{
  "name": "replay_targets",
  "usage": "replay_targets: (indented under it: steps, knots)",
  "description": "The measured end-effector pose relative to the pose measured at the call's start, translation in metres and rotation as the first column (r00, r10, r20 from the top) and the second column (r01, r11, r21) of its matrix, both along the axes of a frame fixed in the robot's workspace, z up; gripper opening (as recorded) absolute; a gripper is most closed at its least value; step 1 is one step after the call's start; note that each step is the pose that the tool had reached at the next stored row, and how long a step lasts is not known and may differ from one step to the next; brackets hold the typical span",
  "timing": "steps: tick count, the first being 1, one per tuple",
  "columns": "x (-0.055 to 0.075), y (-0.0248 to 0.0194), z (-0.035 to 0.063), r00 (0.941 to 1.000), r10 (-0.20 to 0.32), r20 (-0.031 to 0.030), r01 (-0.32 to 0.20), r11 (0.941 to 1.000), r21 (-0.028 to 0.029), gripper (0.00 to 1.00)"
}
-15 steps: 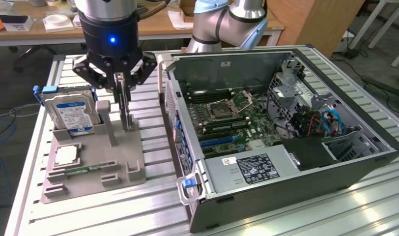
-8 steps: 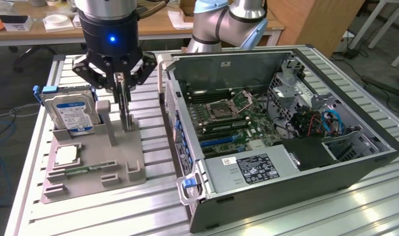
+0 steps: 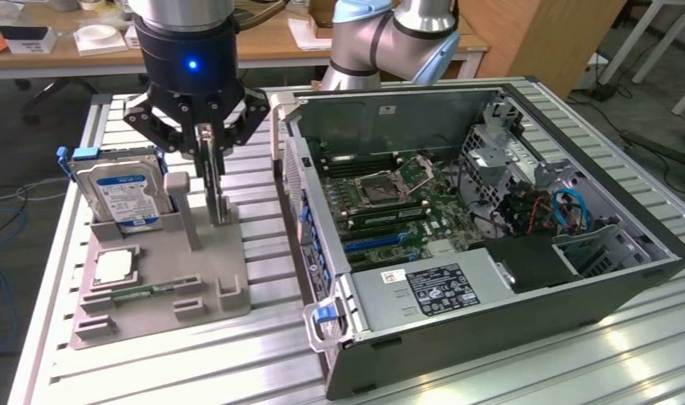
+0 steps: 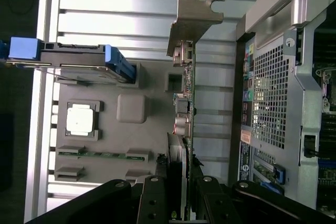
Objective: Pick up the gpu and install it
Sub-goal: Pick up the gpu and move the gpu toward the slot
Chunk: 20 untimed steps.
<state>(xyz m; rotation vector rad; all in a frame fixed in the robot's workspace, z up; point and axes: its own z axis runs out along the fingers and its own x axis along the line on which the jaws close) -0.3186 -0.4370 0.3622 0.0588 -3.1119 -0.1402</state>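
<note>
Auditor: Labels first. Is any writing readable?

Operator: None that I can make out. The hard drive (image 3: 123, 198) (image 4: 73, 59) carries a blue-and-white label. The large power supply sticker (image 3: 433, 283) is black with white print. In the wrist view a pale sticker sits on the perforated rear of the computer case (image 3: 489, 337). All that print is too small to read.

Auditor: And the gripper?

Operator: The gripper (image 3: 211, 139) (image 4: 180, 169) is black, with a blue lamp glowing on its body. Its fingers are clamped on the gpu (image 3: 217, 190) (image 4: 190, 103), one against each face of the board.

Auditor: Where does that card stand?

Operator: It is upright and seen edge-on over the grey holder (image 3: 213, 261). In the exterior view it is at three o'clock of the hard drive and nine o'clock of the case. It is a thin dark board with small metal connectors along one edge. A bent silver bracket (image 4: 195, 9) with a notched tip closes one end. I cannot tell whether its lower edge sits in the holder's slot or hangs just above it.

Auditor: Other materials?

Operator: The holder is matte grey with moulded pockets. The hard drive stands in one, in a blue-edged carrier. A square silver processor chip (image 3: 115, 267) (image 4: 80, 119) lies flat, with a thin green memory stick (image 3: 151, 293) (image 4: 94, 155) at its five o'clock. The table (image 3: 151, 371) is ribbed aluminium. The open case is dark sheet metal around a green motherboard (image 3: 433, 215), with blue cables (image 3: 574, 207) at the board's three o'clock.
</note>
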Motion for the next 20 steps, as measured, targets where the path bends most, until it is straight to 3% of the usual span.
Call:
replay_targets:
  steps: [8, 17, 20]
  knots:
    - [0.0000, 0.0000, 0.0017, 1.0000, 0.000, 0.0002, 0.000, 1.0000, -0.0023, 0.27]
    - [0.0000, 0.0000, 0.0024, 1.0000, 0.000, -0.0001, 0.000, 0.9999, -0.0135, 0.27]
    - [0.0000, 0.0000, 0.0037, 1.0000, 0.000, -0.0002, 0.000, 0.9999, -0.0141, 0.27]
